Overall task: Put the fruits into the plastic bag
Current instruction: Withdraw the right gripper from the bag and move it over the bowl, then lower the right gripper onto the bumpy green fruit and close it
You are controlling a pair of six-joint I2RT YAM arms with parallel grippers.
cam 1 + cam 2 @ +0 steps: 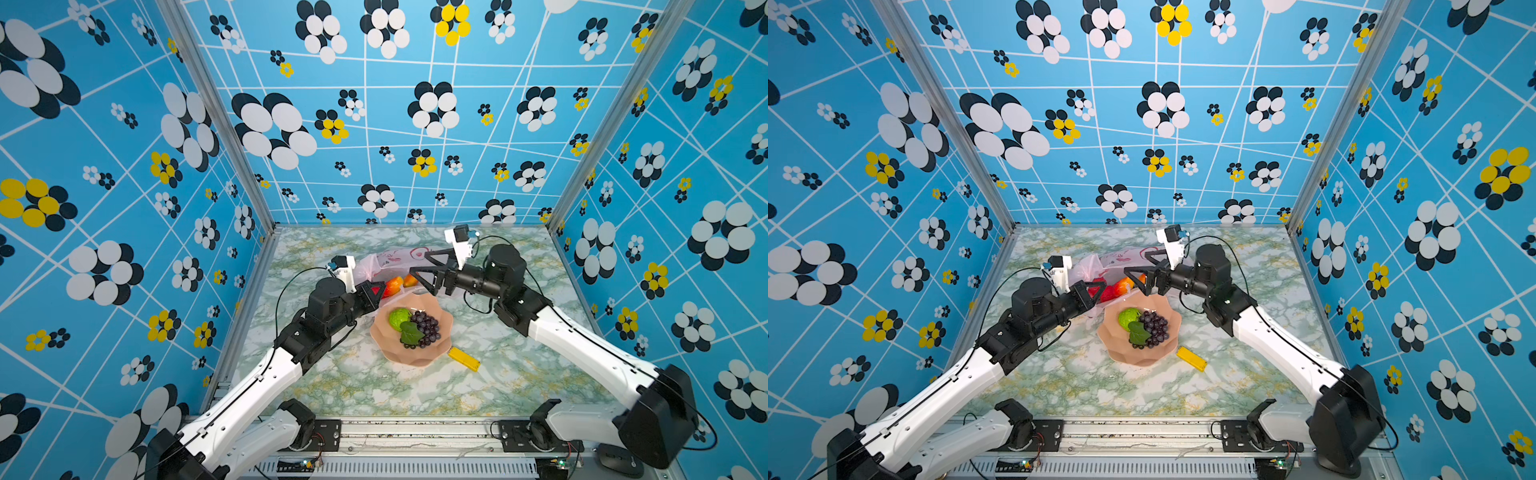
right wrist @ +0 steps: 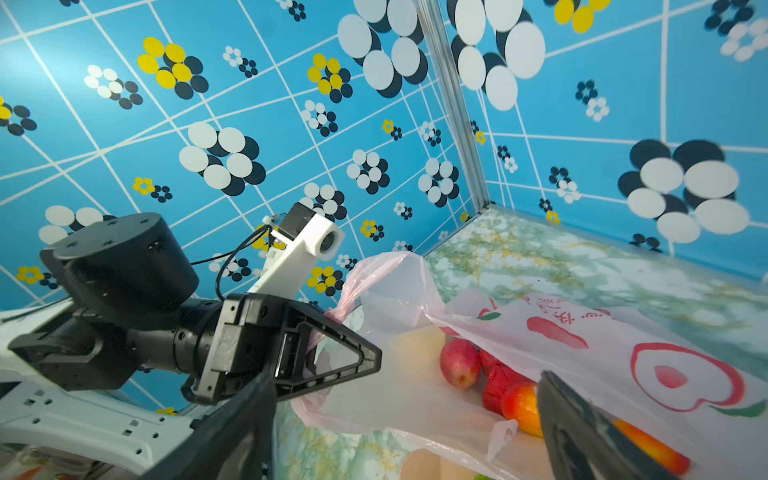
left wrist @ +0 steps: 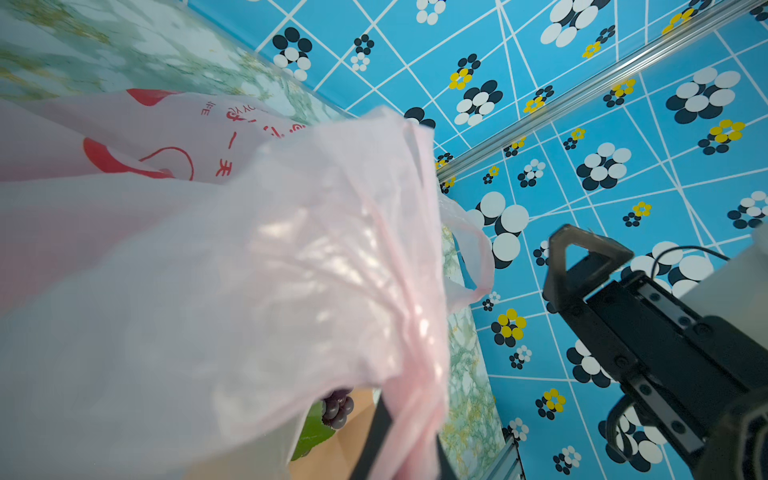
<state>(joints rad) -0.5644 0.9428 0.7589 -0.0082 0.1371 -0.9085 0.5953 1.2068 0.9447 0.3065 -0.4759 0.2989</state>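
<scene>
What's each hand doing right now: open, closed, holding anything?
Left hand: closed, pinching the plastic bag by its rim.
Right hand: open, holding nothing.

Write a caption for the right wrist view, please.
Red fruits lie in the plastic bag pinched by the left gripper; right gripper open nearby.
</scene>
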